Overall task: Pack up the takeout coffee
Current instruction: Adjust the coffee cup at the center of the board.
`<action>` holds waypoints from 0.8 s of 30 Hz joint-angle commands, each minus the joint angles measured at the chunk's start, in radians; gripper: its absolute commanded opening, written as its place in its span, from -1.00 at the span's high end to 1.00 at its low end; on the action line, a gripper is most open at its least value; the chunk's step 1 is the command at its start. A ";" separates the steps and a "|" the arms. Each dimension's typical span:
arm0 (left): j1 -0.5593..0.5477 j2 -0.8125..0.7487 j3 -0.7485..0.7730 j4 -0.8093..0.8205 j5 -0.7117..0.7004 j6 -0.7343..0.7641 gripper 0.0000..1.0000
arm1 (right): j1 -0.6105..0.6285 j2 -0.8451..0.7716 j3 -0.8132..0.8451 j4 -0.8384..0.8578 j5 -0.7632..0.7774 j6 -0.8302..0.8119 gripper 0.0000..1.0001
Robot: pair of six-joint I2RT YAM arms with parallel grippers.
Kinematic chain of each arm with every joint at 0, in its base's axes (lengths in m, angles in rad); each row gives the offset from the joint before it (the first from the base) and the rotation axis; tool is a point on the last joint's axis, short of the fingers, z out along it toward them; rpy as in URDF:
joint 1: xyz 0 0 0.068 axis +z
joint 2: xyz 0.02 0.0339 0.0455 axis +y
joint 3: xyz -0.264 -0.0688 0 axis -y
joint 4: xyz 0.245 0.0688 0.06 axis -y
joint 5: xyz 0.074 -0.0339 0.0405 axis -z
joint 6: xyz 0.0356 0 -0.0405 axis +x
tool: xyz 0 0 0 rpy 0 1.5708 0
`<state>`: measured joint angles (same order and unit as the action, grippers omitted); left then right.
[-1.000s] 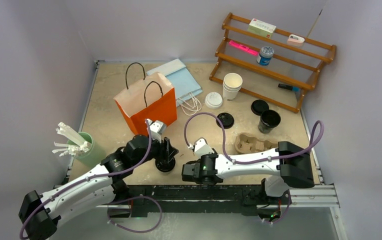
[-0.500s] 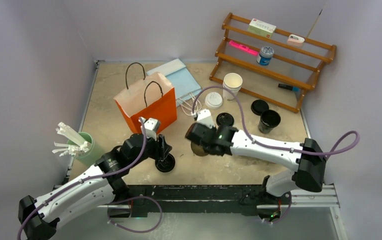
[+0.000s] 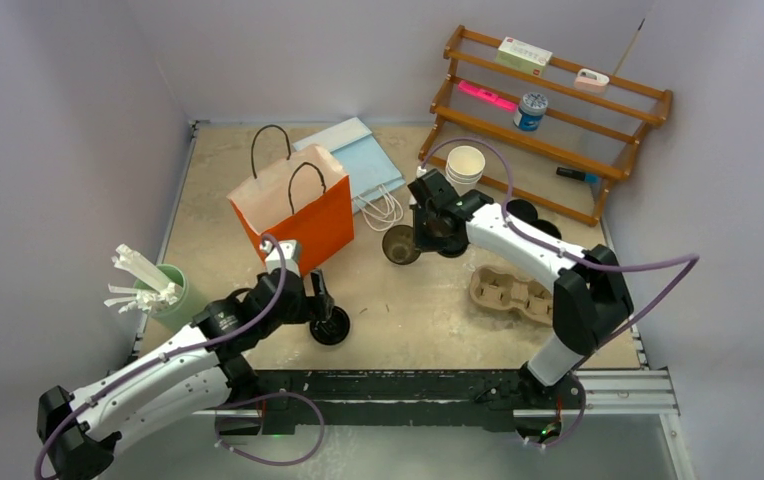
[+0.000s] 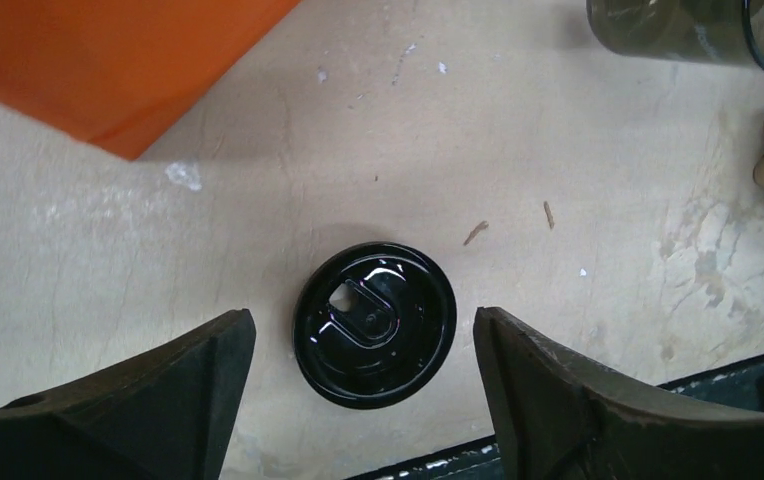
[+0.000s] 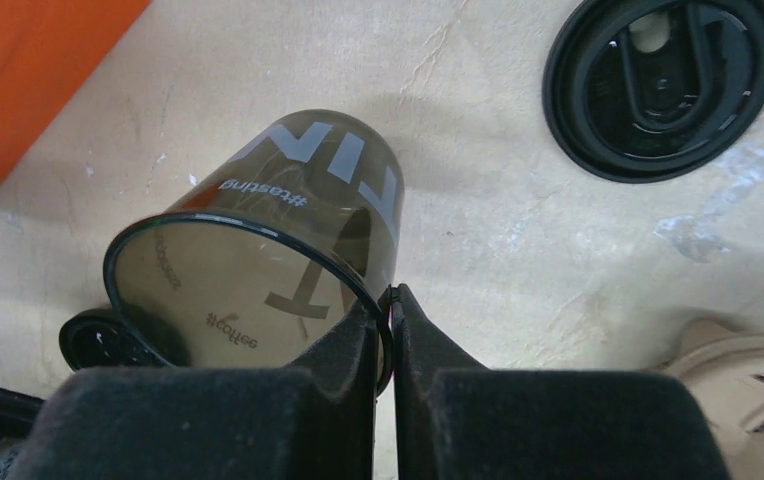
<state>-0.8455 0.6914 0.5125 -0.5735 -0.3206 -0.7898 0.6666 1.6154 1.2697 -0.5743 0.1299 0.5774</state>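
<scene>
My right gripper (image 5: 390, 300) is shut on the rim of a dark takeout cup (image 5: 258, 250) with white print. It holds the cup tilted above the table, near the orange bag (image 3: 293, 205). The top view shows the same cup (image 3: 399, 245) beside the right gripper (image 3: 420, 236). One black lid (image 5: 663, 85) lies flat just beyond it. A second black lid (image 4: 374, 325) lies near the table's front edge. My left gripper (image 4: 363, 322) hovers open over that lid, one finger on either side, not touching it. The brown carrier (image 3: 506, 290) stands to the right.
The orange paper bag stands upright with blue bags (image 3: 358, 160) behind it. Stacked white cups (image 3: 465, 165) and a wooden rack (image 3: 558, 100) are at the back right. A green cup of white sticks (image 3: 163, 290) is at the left edge.
My right gripper closed on the cup's rim near the front edge and carried it back toward the middle. My left jaws spread wide around the lid, which stays on the table.
</scene>
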 commanded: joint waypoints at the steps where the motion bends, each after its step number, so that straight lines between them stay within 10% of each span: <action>1: 0.000 -0.018 0.063 -0.119 -0.065 -0.161 -0.70 | -0.017 0.027 0.023 0.019 -0.111 0.027 0.85; 24: 0.000 0.145 -0.010 -0.160 0.045 -0.355 -0.11 | -0.021 -0.125 -0.005 0.022 -0.015 -0.038 0.01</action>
<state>-0.8455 0.8379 0.5228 -0.7914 -0.3092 -1.1419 0.6487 1.5948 1.2694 -0.5686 0.0875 0.5732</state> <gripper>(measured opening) 0.570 0.487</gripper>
